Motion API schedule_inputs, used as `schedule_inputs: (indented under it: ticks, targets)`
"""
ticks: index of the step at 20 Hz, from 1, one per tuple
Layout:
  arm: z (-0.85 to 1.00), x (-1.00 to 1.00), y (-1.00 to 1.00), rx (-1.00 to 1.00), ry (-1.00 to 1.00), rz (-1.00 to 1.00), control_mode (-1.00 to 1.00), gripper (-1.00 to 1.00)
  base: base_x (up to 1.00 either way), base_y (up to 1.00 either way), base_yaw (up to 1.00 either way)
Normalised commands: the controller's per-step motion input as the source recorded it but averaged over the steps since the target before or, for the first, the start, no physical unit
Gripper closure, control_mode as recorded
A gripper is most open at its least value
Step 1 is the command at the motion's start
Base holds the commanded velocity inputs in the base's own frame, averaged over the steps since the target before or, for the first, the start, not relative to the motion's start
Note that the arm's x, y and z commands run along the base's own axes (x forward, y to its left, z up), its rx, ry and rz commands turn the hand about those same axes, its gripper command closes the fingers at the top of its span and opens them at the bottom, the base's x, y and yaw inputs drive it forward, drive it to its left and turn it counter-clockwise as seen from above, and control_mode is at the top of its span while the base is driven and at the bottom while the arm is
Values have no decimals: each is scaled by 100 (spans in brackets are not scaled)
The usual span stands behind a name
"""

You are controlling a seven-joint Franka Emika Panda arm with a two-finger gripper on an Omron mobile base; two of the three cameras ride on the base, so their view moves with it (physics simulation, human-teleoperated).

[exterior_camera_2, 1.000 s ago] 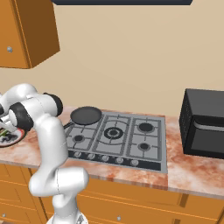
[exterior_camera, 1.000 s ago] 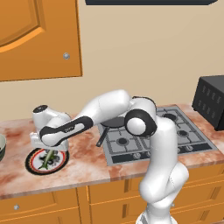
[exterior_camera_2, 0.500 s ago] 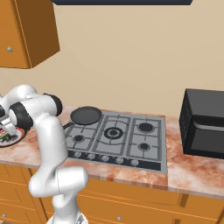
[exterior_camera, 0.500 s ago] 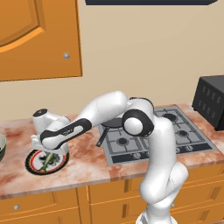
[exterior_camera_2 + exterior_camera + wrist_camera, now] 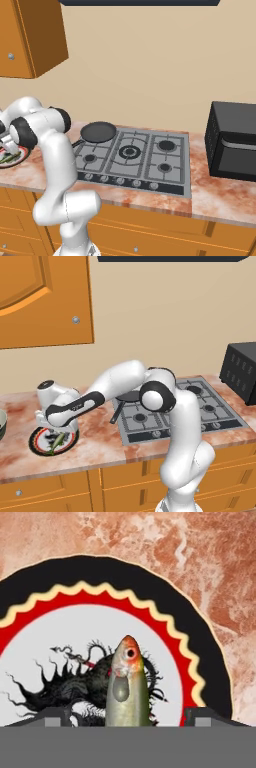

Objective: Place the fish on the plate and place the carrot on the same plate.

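The slender green-yellow fish (image 5: 127, 689) lies on the round black-rimmed plate's (image 5: 150, 587) white centre, toward six o'clock. The hand (image 5: 127, 719) hangs above, fingers spread apart, gripping nothing. I'd say half done; carrot next.

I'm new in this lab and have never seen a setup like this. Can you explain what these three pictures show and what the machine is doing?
It is a rendered kitchen with a white robot arm on a base that can drive. Two pictures come from cameras on that base, behind the arm to its left and right. The third comes from a camera on the hand itself, looking along its two dark fingertips.

On the marble counter lies a round plate with a black rim and red ring. The hand hovers over it. A slender green-yellow fish lies on the plate's white centre, between the spread fingertips, which stand apart from it, so it looks let go, not held. Also there: a stove, a black frying pan and a black oven box.
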Motion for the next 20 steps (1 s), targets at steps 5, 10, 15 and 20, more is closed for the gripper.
schedule_inputs:
  ticks: [5, 10, 15, 20]
  targets:
    - [39, -33, -20, 6, -6, 0, -100, -100, 0, 0, 0]
    - [44, -93, -47, 12, -11, 0, -100, -100, 0, 0, 0]
    - [56, -43, -87, 10, -5, 2, -100, -100, 0, 0, 0]
    - [77, 0, -94, 7, 2, 12, -100, -100, 0, 0, 0]
